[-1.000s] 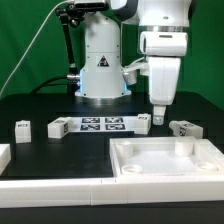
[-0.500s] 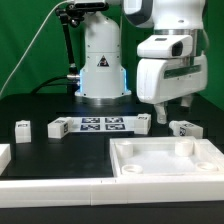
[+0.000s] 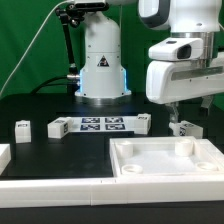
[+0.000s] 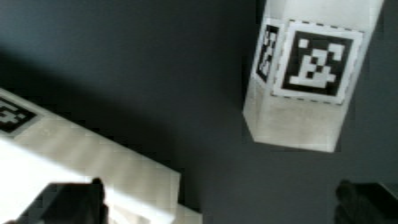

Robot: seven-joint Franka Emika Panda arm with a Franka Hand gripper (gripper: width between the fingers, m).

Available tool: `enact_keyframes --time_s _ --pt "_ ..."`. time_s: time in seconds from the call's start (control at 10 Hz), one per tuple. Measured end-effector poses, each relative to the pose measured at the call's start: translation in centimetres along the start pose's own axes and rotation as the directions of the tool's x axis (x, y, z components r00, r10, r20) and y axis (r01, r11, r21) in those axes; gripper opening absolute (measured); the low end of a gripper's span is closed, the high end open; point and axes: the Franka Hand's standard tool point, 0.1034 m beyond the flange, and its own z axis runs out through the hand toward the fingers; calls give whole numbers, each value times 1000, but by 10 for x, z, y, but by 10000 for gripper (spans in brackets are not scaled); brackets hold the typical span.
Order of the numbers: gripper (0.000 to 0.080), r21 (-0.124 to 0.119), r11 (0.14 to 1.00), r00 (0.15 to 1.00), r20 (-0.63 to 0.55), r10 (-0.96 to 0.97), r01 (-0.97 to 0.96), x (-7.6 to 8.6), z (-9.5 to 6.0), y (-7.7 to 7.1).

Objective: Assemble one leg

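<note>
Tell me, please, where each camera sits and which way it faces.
Exterior view: off the arm, low, looking across the table toward the robot's base; the arm and open pincer show.
Wrist view: on the wrist, looking down at the dark table; only the fingertips of the pincer show.
Shared: the leg below the pincer.
</note>
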Motion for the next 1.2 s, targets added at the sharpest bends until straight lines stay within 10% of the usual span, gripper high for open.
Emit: enact_keyframes --time_s 0.2,0.8,1.2 --pt "649 -20 998 997 -36 67 -67 1 -5 -18" --pt "649 -27 999 884 464 47 -39 -1 7 -19" --pt "649 -26 998 631 773 58 -61 -12 20 -20"
